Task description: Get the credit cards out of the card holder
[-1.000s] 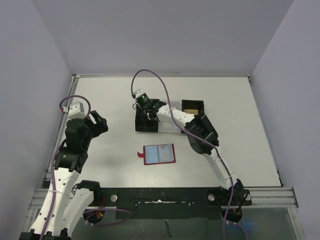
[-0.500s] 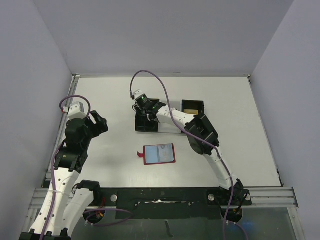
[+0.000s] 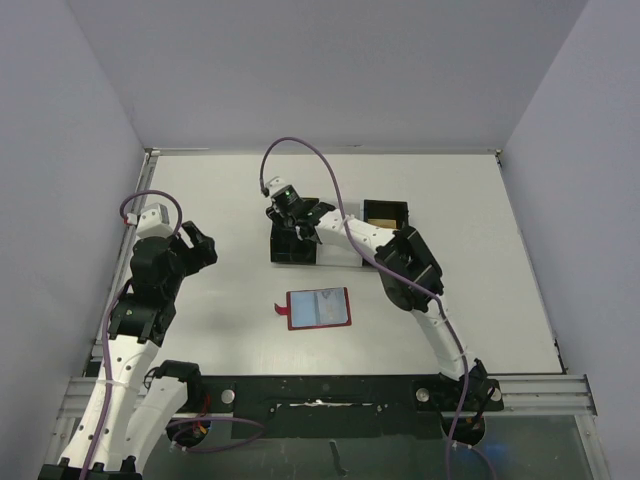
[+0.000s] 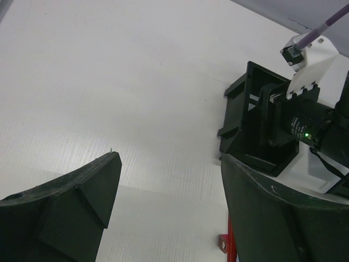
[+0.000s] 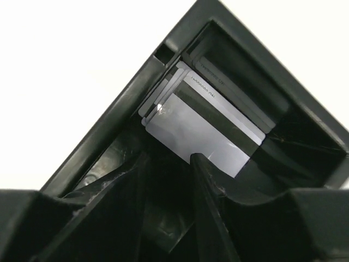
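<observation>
The card holder (image 3: 318, 308) lies open on the table, red-edged with a pale blue-grey lining; its red tab (image 4: 223, 244) shows in the left wrist view. My right gripper (image 3: 290, 226) reaches down into the left black bin (image 3: 290, 252). In the right wrist view its fingers stand a little apart, open (image 5: 169, 158), with nothing between them. Just beyond the fingertips, several grey credit cards (image 5: 210, 136) lie stacked in the bin. My left gripper (image 3: 196, 243) hangs wide open (image 4: 170, 159) over bare table at the left, away from the card holder.
The bin belongs to a three-part tray with a white middle section (image 3: 338, 252) and a black right section (image 3: 404, 212) holding something gold (image 3: 381, 216). Grey walls enclose the table on three sides. The right arm's purple cable (image 3: 300, 150) arches over the tray.
The right arm has shifted slightly over the black bin. The left arm and the card holder have not moved.
</observation>
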You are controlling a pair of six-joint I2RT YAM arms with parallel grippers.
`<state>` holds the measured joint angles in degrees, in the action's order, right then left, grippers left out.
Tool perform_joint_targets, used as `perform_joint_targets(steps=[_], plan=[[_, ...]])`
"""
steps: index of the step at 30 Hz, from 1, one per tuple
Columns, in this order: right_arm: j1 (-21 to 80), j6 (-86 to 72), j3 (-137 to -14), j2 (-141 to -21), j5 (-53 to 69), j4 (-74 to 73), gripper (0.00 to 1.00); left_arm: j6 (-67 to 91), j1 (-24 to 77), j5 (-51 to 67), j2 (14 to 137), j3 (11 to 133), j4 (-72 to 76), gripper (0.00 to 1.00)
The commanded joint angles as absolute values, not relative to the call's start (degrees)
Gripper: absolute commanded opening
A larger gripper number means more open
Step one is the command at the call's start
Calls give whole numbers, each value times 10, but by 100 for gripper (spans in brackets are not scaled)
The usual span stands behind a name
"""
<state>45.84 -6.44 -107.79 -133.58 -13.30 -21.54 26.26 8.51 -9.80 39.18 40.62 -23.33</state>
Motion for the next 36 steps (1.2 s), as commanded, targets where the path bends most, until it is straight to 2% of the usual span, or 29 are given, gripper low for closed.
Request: perform_joint_targets(steps=[1, 9, 17, 22, 24, 26, 27, 28, 33, 36], plan=[[462, -51, -1080, -1247, -115, -185, 38, 252, 82, -85, 390, 408, -200, 74], [467, -60, -1000, -1150, -101, -161, 42, 250, 82, -74, 390, 406, -193, 74], [470, -175, -685, -911, -182, -30, 56, 232, 78, 19, 397, 399, -160, 74], [468, -258, -563, -809, -233, -15, 66, 225, 77, 118, 426, 398, -129, 74], [464, -300, -522, -778, -248, -16, 73, 222, 77, 160, 438, 397, -119, 74], [457, -348, -476, -745, -252, -3, 85, 221, 78, 197, 451, 396, -107, 74], [454, -380, -450, -727, -258, 9, 96, 221, 78, 215, 458, 395, -103, 74], [450, -412, -423, -711, -261, 22, 98, 221, 79, 231, 464, 395, -100, 74], [425, -439, -336, -663, -188, 70, 98, 226, 88, 308, 497, 389, -76, 74], [416, -447, -319, -653, -132, 74, 98, 223, 137, 283, 524, 401, -105, 74]])
